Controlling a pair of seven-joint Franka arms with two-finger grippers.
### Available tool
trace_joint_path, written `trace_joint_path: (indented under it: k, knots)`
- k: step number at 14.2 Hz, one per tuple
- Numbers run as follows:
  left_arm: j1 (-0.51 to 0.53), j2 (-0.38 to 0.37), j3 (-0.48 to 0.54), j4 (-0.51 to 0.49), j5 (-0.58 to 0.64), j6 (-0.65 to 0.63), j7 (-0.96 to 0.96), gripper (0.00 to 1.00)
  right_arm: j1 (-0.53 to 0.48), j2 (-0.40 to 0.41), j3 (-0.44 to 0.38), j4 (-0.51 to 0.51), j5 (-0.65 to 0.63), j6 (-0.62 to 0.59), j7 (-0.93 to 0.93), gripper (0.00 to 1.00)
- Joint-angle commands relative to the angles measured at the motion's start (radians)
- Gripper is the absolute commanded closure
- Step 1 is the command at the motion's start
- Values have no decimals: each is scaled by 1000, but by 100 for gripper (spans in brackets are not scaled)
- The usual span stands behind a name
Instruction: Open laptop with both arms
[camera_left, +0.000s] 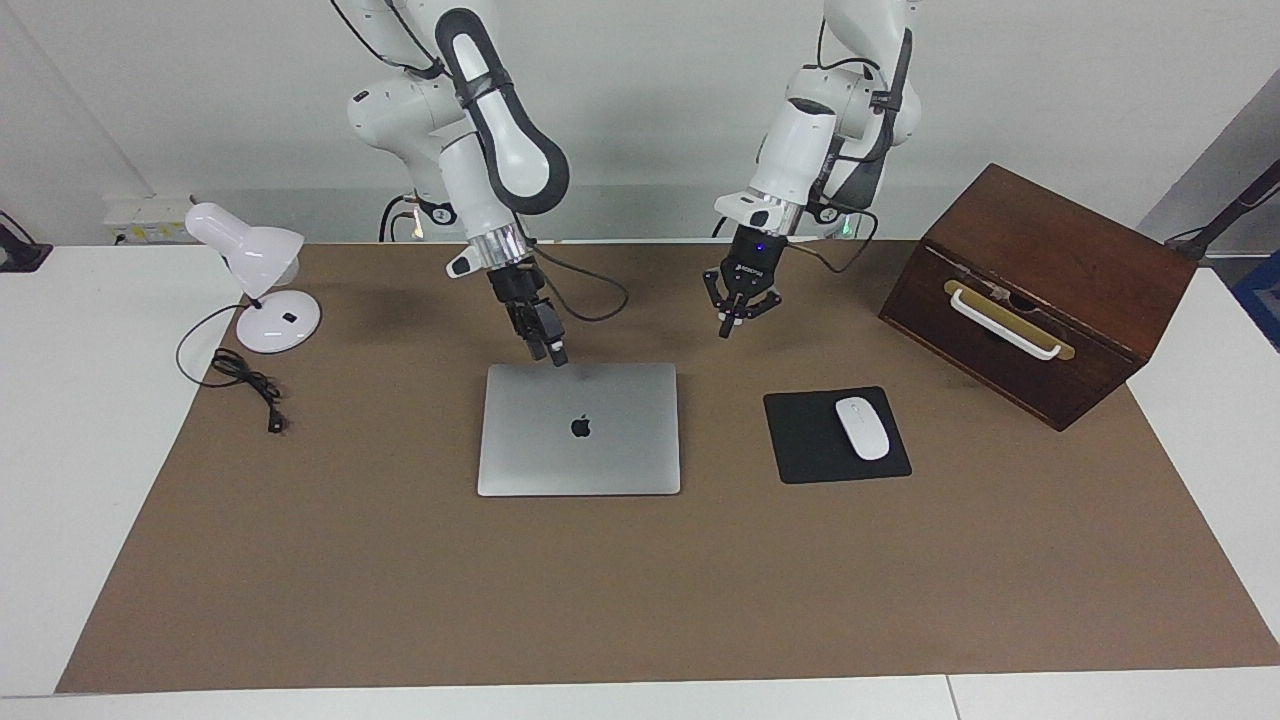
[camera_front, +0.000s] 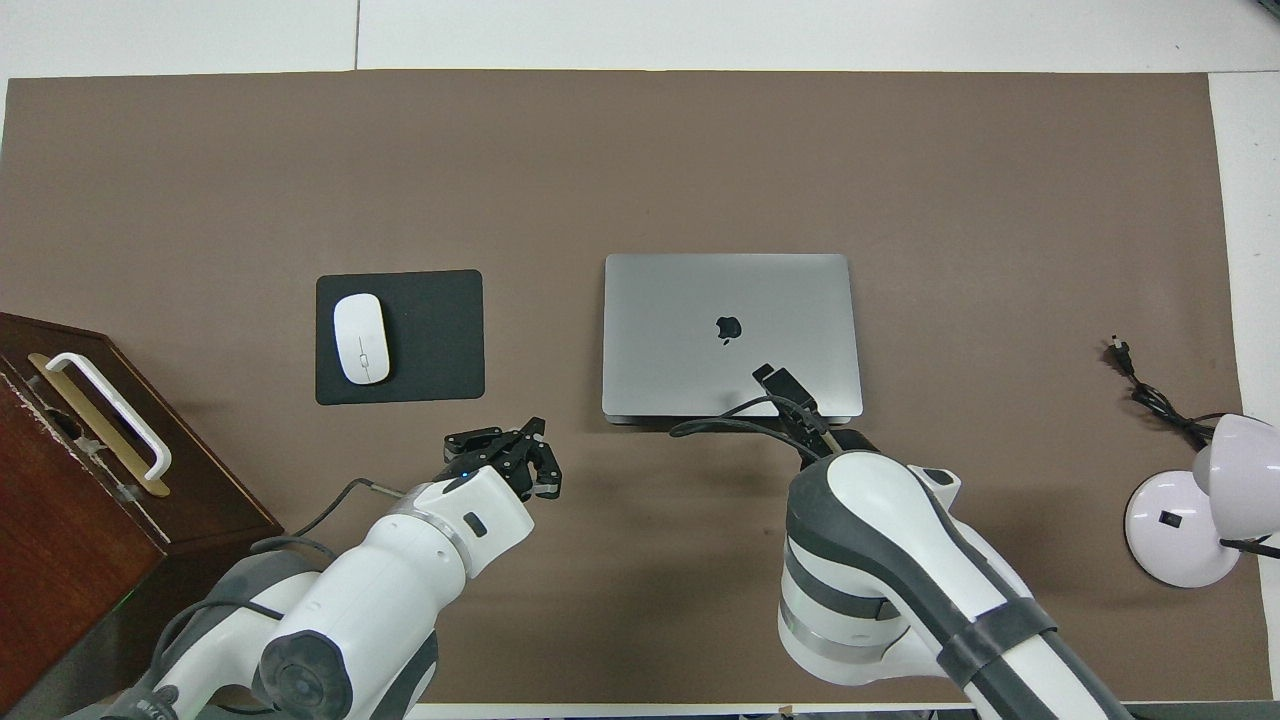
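Observation:
The silver-grey laptop (camera_left: 620, 450) (camera_front: 680, 300) lies closed and flat on the brown mat, its dark logo facing up. My right gripper (camera_left: 556, 356) (camera_front: 776, 380) hangs open just over the laptop's edge nearest the robots, toward the right arm's end, holding nothing. My left gripper (camera_left: 727, 329) (camera_front: 520, 462) hangs shut above bare mat, between the laptop and the mouse pad and nearer the robots than both, also with nothing in it.
A black mouse pad (camera_left: 800, 455) (camera_front: 440, 340) with a white mouse (camera_left: 862, 428) (camera_front: 360, 338) lies beside the laptop. A wooden box (camera_left: 1060, 250) (camera_front: 70, 500) stands at the left arm's end. A white lamp (camera_left: 255, 255) (camera_front: 1190, 515) and its cable (camera_left: 245, 380) are at the right arm's end.

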Motion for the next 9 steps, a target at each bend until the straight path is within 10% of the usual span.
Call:
trace_joint_path:
  k: [1, 9]
  knots:
    - [-48, 87, 16, -2, -9, 133, -3, 100, 18, -29, -1, -17, 82, 23, -23, 0]
    - [-112, 191, 19, -4, -9, 288, 11, 100, 30, -13, -1, -43, 110, 48, -23, 0]
